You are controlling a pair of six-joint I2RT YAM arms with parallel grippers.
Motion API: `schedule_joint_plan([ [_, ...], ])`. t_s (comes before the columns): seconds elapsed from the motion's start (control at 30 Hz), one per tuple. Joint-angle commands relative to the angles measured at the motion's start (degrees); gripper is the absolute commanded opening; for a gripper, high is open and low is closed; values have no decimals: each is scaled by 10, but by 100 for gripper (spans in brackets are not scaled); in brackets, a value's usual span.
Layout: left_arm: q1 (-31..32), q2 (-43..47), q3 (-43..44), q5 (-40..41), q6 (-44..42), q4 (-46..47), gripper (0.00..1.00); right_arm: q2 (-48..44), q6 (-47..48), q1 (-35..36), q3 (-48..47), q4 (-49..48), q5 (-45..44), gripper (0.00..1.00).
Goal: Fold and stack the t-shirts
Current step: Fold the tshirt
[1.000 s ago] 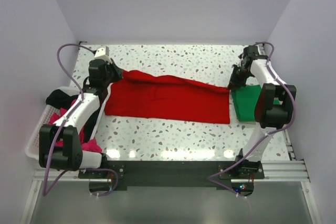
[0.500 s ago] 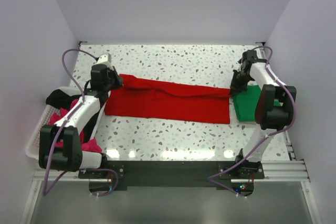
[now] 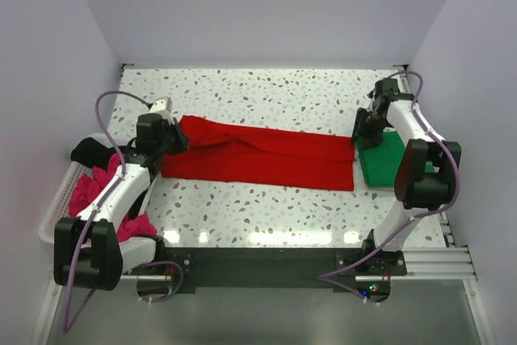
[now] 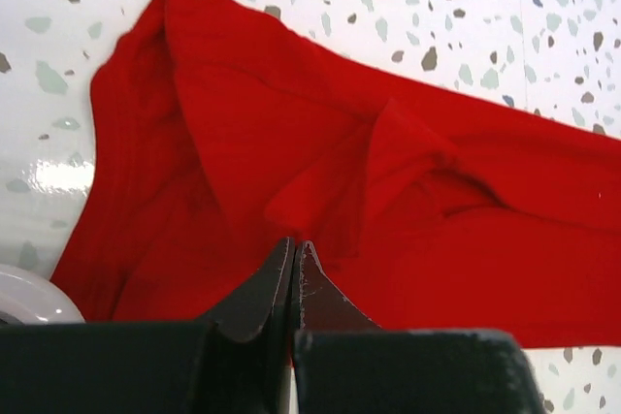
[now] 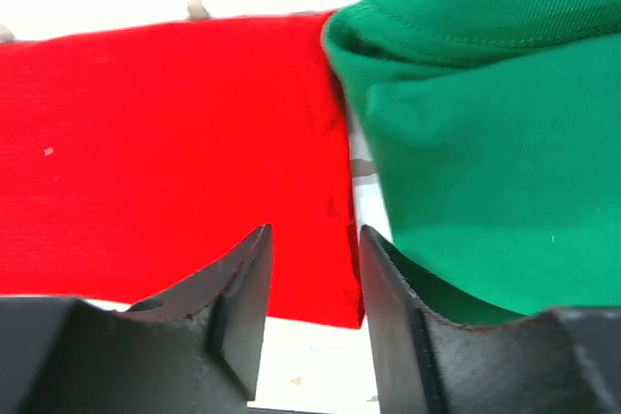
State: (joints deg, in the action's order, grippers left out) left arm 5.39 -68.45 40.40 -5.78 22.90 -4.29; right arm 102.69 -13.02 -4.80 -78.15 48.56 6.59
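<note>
The red t-shirt (image 3: pixel 258 155) lies folded lengthwise into a long band across the middle of the table. My left gripper (image 3: pixel 182 141) is at its left end, shut on a raised pinch of the red t-shirt (image 4: pixel 243 143), tips (image 4: pixel 294 244) low over the cloth. My right gripper (image 3: pixel 358 138) hovers at the band's right end, jaws open (image 5: pixel 312 235) above the red edge (image 5: pixel 175 143), holding nothing. The green t-shirt (image 3: pixel 384 159) lies folded just right of it (image 5: pixel 485 143). The pink t-shirt (image 3: pixel 85 191) and the black t-shirt (image 3: pixel 89 151) are bunched in the basket.
A white slotted basket (image 3: pixel 50 220) stands at the table's left edge beside the left arm. Walls close in the table at the back and on both sides. Speckled tabletop (image 3: pixel 266 208) shows in front of the red band.
Both grippers came toward me, the left one also down, laying the lifted far edge of the red t-shirt over its near half. The right jaws opened and let the cloth go.
</note>
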Motion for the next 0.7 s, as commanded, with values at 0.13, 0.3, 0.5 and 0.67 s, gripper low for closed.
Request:
schedule_joint_plan([
  [0.13,-2,10,-19,-47,-29,-45,2,-18,2,84,-63,-11,17,49],
  [0.3,-2,20,-20,-35,-49,-100,6,39,-35,145,-102,-49,57,50],
  [0.5,-2,24,-27,-60,-58,-149,23,135,-59,225,-205,-72,120,52],
  [0.67,-2,26,0,-35,-36,-157,49,201,-69,297,-291,-105,195,53],
])
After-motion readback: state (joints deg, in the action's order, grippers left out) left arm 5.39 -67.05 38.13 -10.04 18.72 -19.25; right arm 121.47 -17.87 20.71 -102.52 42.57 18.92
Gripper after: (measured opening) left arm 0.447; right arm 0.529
